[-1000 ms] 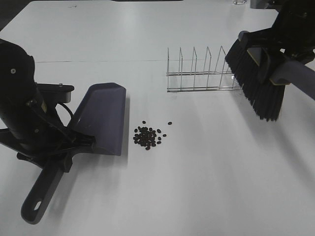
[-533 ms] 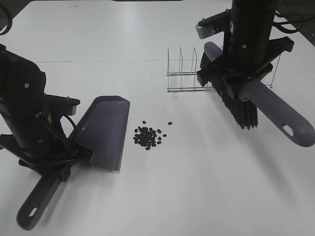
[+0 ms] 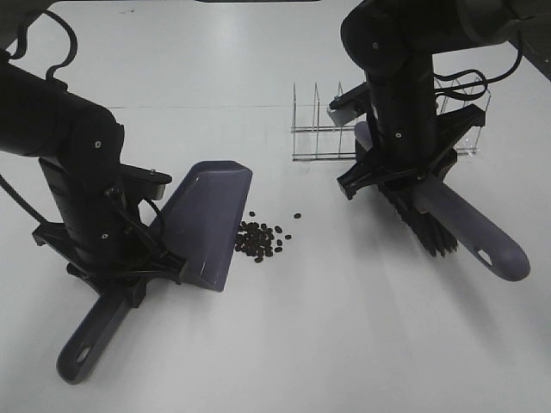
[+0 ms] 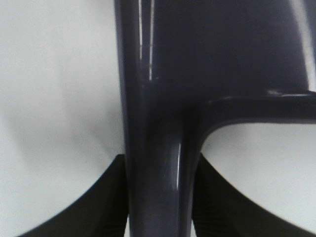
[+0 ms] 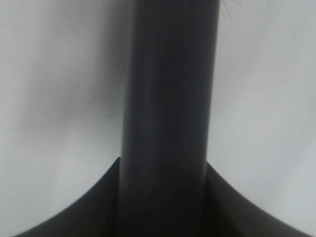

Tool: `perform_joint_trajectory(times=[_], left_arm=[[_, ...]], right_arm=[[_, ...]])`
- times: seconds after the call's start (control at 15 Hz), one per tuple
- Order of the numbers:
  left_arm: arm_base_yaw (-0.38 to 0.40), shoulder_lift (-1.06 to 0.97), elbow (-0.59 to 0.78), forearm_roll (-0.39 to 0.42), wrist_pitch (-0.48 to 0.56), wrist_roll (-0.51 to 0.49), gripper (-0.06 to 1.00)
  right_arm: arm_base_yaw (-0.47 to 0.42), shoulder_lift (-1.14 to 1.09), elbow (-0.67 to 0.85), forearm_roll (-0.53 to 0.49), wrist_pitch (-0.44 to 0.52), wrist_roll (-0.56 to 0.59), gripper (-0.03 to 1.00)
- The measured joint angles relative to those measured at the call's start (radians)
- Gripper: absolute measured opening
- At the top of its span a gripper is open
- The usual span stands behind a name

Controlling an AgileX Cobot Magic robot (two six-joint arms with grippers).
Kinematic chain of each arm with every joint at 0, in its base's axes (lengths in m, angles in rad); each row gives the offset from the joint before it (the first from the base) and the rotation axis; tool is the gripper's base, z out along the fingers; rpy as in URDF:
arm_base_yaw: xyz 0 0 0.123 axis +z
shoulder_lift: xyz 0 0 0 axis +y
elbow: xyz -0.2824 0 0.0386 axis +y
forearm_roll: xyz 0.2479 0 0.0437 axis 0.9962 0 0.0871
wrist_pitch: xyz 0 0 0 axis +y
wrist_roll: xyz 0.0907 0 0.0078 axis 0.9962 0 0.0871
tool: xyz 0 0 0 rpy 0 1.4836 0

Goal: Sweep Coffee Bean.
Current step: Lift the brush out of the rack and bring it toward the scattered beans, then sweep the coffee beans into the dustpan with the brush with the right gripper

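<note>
From above, beans (image 3: 260, 239) lie beside dustpan (image 3: 211, 219); wrist views show left gripper (image 4: 158, 197) pinching it, right gripper (image 5: 163, 197) seemingly pinching brush (image 5: 168, 89).

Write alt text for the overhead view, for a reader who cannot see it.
On a white table, the left end effector holds a dustpan beside a pile of coffee beans; the right end effector holds a brush near a wire rack.

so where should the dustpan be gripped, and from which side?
Take the dustpan by its handle, just behind the scoop, from above, as the left gripper has it. The handle is a narrow bar that fits between the jaws; the scoop is wide and sloped, and its lip must stay free toward the coffee beans.
</note>
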Motion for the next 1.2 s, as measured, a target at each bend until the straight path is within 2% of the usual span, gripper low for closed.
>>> perform_joint_trajectory(times=[0.2,0.53,0.8,1.0,1.2], left_arm=[[0.000,0.000,0.001,0.010,0.012,-0.015,0.32],[0.000,0.000,0.001,0.037,0.012,-0.019,0.32],[0.000,0.000,0.001,0.037,0.010,-0.018,0.32],[0.000,0.000,0.002,0.037,0.009,-0.014,0.32],[0.000,0.000,0.002,0.038,0.008,-0.008,0.32]], right_arm=[[0.000,0.002,0.000,-0.014,0.007,0.019,0.31],[0.000,0.035,0.000,0.061,-0.021,0.029,0.31],[0.014,0.085,-0.049,0.160,-0.024,0.031,0.31],[0.069,0.131,-0.097,0.213,-0.022,0.032,0.31],[0.110,0.186,-0.183,0.343,-0.019,0.026,0.31]])
